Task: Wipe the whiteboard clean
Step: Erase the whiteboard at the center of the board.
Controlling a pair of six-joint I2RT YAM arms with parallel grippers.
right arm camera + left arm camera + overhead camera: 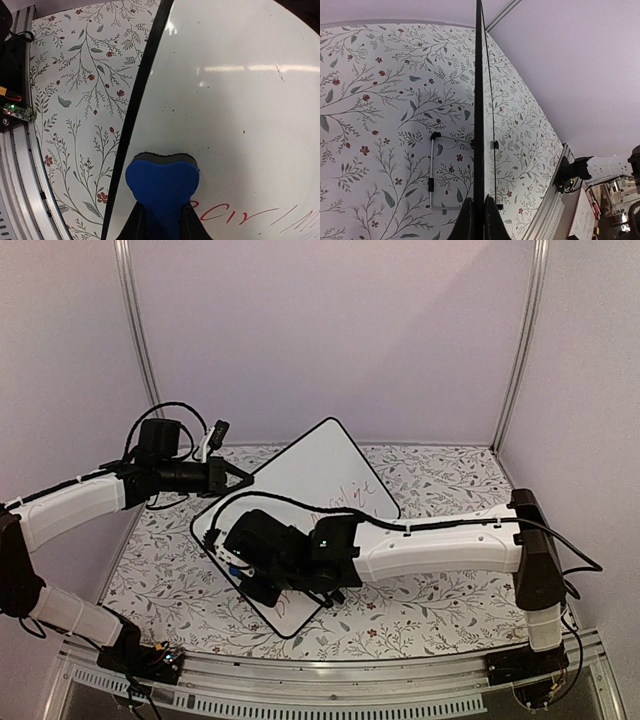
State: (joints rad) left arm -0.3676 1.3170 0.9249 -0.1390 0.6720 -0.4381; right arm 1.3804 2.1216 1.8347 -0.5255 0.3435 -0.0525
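The whiteboard (322,472) sits in the middle of the floral-print surface (430,610), turned corner-on like a diamond. From the overhead view I can't tell whether it lies flat or is tipped up on its thin wire stand (431,170). My left tool (480,212) is clenched on the board's black rim partway along the far-left edge, one finger on each face. The right tool (161,220) grips a blue eraser (162,181) — a rounded foam-looking block with a dark felt underside — and presses it on the white face just inside the near-left rim. Red marker writing (235,215) runs along beside the eraser and across toward the far corner. I judge the board to be light and stiff, a thin panel with rounded corners and a glossy face that throws back the overhead lights. That makes it slippery, and likely to skate over the cloth or pivot about one pinch point when I push. The rim is the place to hold it, since it gives the fingers a lip and leaves the writing area free. I'd keep the hold along that edge and opposite the stroke. The eraser looks soft enough to squash — I'd expect firm, even pressure to clear the ink better than speed.
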